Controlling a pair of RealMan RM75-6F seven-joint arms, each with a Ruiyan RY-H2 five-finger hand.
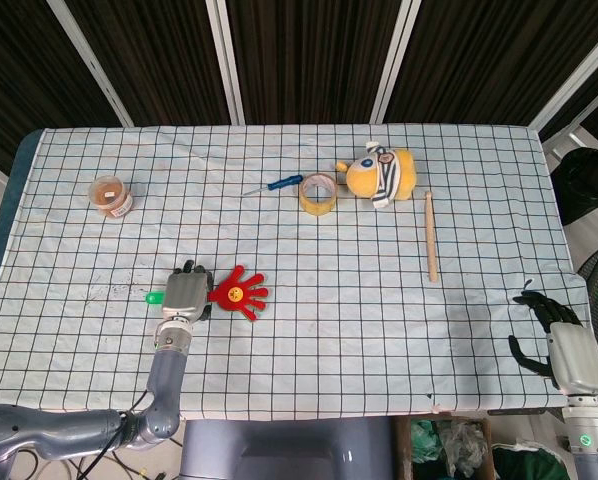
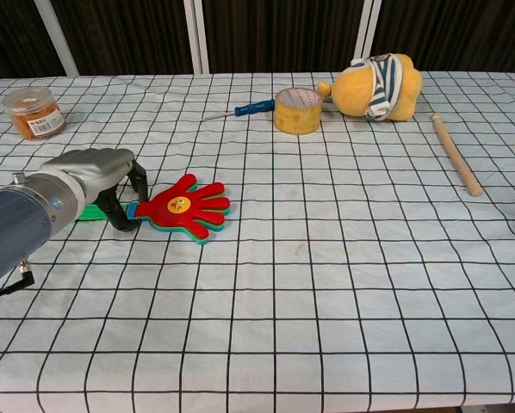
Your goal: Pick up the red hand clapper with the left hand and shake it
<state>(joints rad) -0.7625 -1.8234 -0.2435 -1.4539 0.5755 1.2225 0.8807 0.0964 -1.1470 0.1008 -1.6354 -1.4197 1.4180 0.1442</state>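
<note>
The left hand [image 2: 102,176] sits at the left of the chest view, lowered to the checked tablecloth [image 2: 326,284], its dark fingers curled down around the handle end of the red hand clapper [image 2: 184,206]. Whether they have actually closed on the handle cannot be told; the clapper lies flat on the cloth, unlifted. It is placed left of centre, palm-shaped, of hard glossy plastic with a small yellow face printed on it and further layers in green and blue showing under the red leaf. The green handle projects behind the hand, which suggests the hand approached from the side to take the grip end and leave the leaves free to rattle. The right hand [image 1: 554,335] hangs off the table edge at the lower right of the head view, fingers apart and empty, evidently parked clear of the work. Farther back, toward the upper centre, lie a blue-handled screwdriver [image 2: 245,109], a yellow tape roll [image 2: 297,110] and a soft yellow plush toy [image 2: 378,86] with a striped band. A plain wooden stick [image 2: 454,153] lies at right; a lidded orange jar [image 2: 35,112] stands at upper left.
</note>
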